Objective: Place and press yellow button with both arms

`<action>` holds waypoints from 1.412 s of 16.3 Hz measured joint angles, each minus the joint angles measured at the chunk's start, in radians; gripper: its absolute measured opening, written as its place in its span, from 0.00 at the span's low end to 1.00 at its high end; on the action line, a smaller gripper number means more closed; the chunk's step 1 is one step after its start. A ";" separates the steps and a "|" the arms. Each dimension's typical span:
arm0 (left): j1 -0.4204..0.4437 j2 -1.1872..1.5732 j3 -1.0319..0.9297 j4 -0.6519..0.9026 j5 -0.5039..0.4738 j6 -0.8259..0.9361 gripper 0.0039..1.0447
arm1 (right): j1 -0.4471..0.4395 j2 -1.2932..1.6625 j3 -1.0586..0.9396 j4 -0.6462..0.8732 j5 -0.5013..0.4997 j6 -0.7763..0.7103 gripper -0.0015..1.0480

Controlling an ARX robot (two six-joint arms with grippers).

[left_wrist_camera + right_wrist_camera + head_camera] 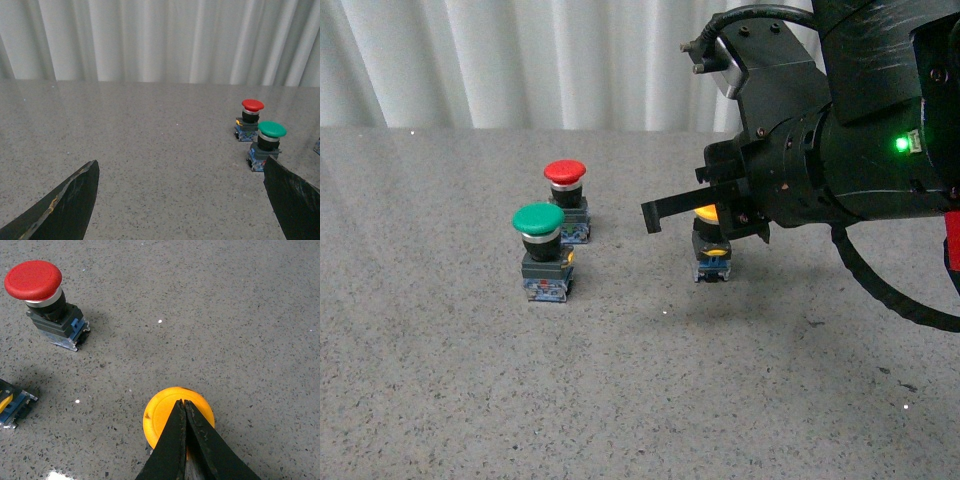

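The right gripper (184,403) has its 2 fingers (172,445) pressed together, nothing between them. In the right wrist view their joined tips lie over the round cap of the yellow button (167,412); I cannot tell whether they touch it.

In the front view the right arm (840,150) fills the upper right of the frame, a green light (901,145) glowing on it. 1 dark finger juts left from it at mid-height. The yellow button stands upright on the grey speckled table (620,400) just right of centre, its cap partly hidden behind the arm.

The green button (540,250) stands left of centre. The red button (566,195) stands just behind it, slightly to its right. Both are upright and well apart from the yellow one.

The left gripper (180,161) shows only in the left wrist view. Its 2 fingers (75,200) are spread wide over bare table, holding nothing. A pale pleated curtain (520,60) runs across the top of the front view.
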 joint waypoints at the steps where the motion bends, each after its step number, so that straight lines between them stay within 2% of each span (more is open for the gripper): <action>1: 0.000 0.000 0.000 0.000 0.000 0.000 0.94 | 0.000 0.000 0.001 0.000 0.002 0.000 0.02; 4: 0.000 0.000 0.000 0.000 0.000 0.000 0.94 | 0.000 -0.020 0.000 0.009 0.002 0.029 0.02; 9: 0.000 0.000 0.000 0.000 0.000 0.000 0.94 | 0.014 -0.265 -0.030 0.158 -0.033 0.267 0.02; 12: 0.000 0.000 0.000 0.000 0.000 0.000 0.94 | 0.026 -0.487 -0.107 0.140 -0.082 0.364 0.02; 15: 0.000 0.000 0.000 0.000 0.000 0.000 0.94 | 0.002 -0.638 -0.249 0.085 -0.103 0.379 0.02; 16: 0.000 0.000 0.000 0.000 0.000 0.000 0.94 | 0.000 -0.718 -0.300 0.111 -0.051 0.352 0.02; 17: 0.000 0.000 0.000 0.000 0.000 0.000 0.94 | -0.011 -0.863 -0.396 0.137 0.164 0.229 0.02; 18: 0.000 0.000 0.000 0.000 0.000 0.000 0.94 | -0.062 -0.985 -0.496 0.105 0.245 0.145 0.02; 19: 0.000 0.000 0.000 0.000 0.000 0.000 0.94 | -0.135 -1.099 -0.602 0.053 0.235 0.082 0.02; 20: 0.000 0.000 0.000 0.000 0.000 0.000 0.94 | -0.194 -1.185 -0.675 0.008 0.182 0.053 0.02; 22: 0.000 0.000 0.000 0.000 0.000 0.000 0.94 | -0.389 -1.383 -0.779 -0.082 -0.029 0.019 0.02; 23: 0.000 0.000 0.000 0.000 -0.001 0.000 0.94 | -0.457 -1.450 -0.802 -0.080 -0.071 0.017 0.02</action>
